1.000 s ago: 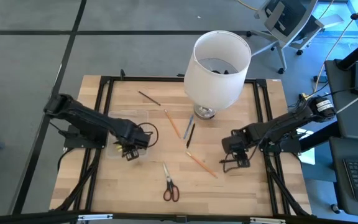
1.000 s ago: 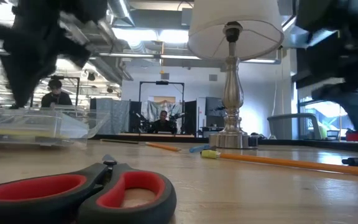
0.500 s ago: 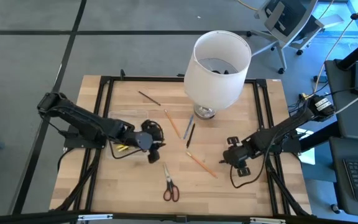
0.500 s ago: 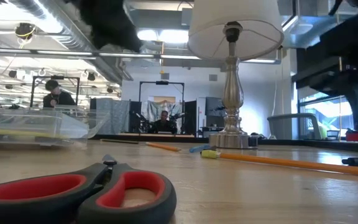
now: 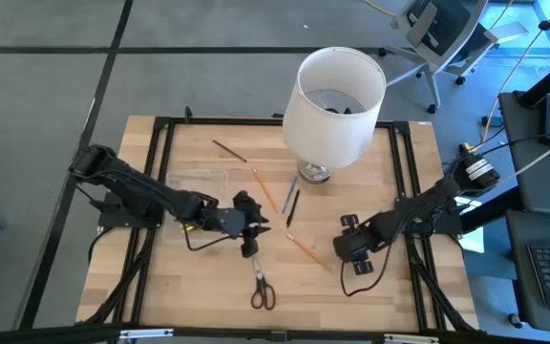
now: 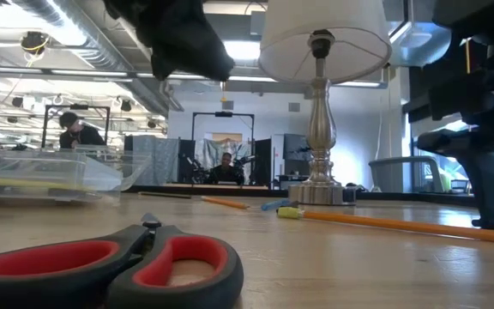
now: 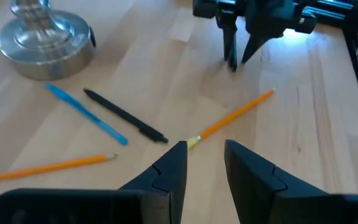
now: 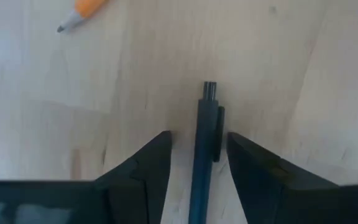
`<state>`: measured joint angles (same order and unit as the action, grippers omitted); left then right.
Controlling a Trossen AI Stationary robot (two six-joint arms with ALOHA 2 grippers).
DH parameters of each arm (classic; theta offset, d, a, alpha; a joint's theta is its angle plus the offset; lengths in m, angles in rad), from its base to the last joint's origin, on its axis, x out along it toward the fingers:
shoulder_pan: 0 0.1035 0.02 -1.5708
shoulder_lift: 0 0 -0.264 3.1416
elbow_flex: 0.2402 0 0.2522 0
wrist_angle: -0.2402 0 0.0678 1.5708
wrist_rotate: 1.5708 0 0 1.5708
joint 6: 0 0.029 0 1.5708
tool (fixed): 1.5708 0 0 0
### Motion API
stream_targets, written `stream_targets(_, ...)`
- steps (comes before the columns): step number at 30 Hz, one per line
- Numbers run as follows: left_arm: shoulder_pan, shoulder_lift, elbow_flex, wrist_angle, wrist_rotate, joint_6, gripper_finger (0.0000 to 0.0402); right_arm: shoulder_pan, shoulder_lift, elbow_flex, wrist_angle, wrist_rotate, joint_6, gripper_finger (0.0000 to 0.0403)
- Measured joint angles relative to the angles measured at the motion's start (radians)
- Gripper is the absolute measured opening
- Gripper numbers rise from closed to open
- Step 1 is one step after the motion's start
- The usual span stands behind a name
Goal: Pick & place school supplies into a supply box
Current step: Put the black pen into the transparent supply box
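Observation:
My right gripper (image 8: 197, 155) is open and low over the table at the right. Its fingers stand on either side of a dark pen (image 8: 204, 137) that lies flat on the wood. I cannot tell whether they touch it. My left gripper (image 7: 202, 163) is open and empty above the table's middle (image 5: 249, 239), just beyond the red-handled scissors (image 5: 261, 287). An orange pencil (image 5: 308, 250) lies between the two grippers. Another orange pencil (image 5: 264, 189), a black pen (image 5: 292, 205) and a blue pen (image 7: 86, 112) lie near the lamp base. The clear supply box (image 5: 197, 186) sits at the left with yellowish pencils inside (image 6: 24, 182).
A big white lamp (image 5: 337, 96) stands at the far middle on a metal base (image 7: 45, 37). A brown pencil (image 5: 229, 150) lies at the far left of it. A black frame (image 5: 160, 191) runs around the tabletop. People show in the room beyond the table.
My left gripper has gone from over the supply box toward the table's right, and is now above the middle by the scissors. My right gripper has gone toward the table's left and near edge and down to the tabletop.

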<state>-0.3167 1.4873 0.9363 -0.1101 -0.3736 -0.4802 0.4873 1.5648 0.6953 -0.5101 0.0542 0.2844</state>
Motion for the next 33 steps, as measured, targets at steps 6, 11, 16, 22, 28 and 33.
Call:
stream_targets(6, -0.015, 0.041, 0.0, 0.014, 0.007, -0.033, 0.01, 0.0, 0.014, 0.002, -0.002, 0.001, 0.0, 0.016)
stream_targets(11, -0.024, 0.053, 0.0, 0.025, 0.009, -0.033, 0.01, 0.0, 0.015, 0.001, -0.002, 0.005, -0.004, 0.0142)
stream_targets(16, -0.024, 0.053, 0.0, 0.033, 0.008, -0.055, 0.01, 0.0, 0.015, 0.0, 0.006, 0.01, -0.001, 0.0105)
stream_targets(22, -0.024, 0.053, 0.0, 0.032, 0.008, -0.056, 0.01, 0.001, 0.016, 0.0, 0.007, 0.041, -0.001, 0.0065)
stream_targets(28, -0.024, 0.053, 0.0, 0.033, 0.008, -0.057, 0.01, 0.008, 0.016, 0.0, 0.005, 0.051, 0.002, 0.0059)
stream_targets(33, -0.024, 0.053, 0.0, 0.032, 0.035, -0.056, 0.01, 0.014, 0.004, 0.003, -0.001, 0.056, -0.001, 0.0058)
